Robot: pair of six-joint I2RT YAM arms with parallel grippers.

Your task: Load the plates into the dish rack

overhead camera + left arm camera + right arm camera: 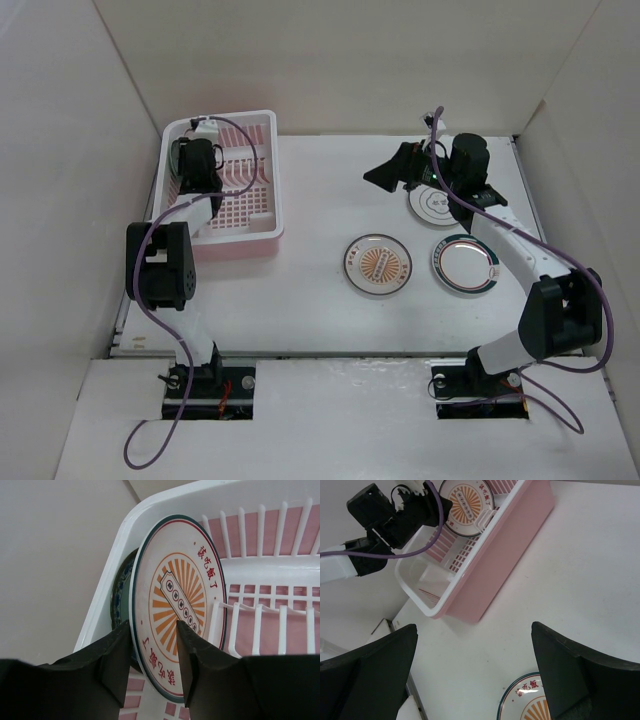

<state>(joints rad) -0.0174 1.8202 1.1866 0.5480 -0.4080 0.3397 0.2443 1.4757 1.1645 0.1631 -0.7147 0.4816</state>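
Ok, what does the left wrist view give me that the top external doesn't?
Left wrist only: the left gripper opening around the upright racked sunburst plate, with the teal plate standing behind it. Top external only: three plates on the table, a second sunburst plate, the dark-rimmed plate and the grey-lined plate, with the right gripper over the last. Both: the dish rack with the left gripper in it.
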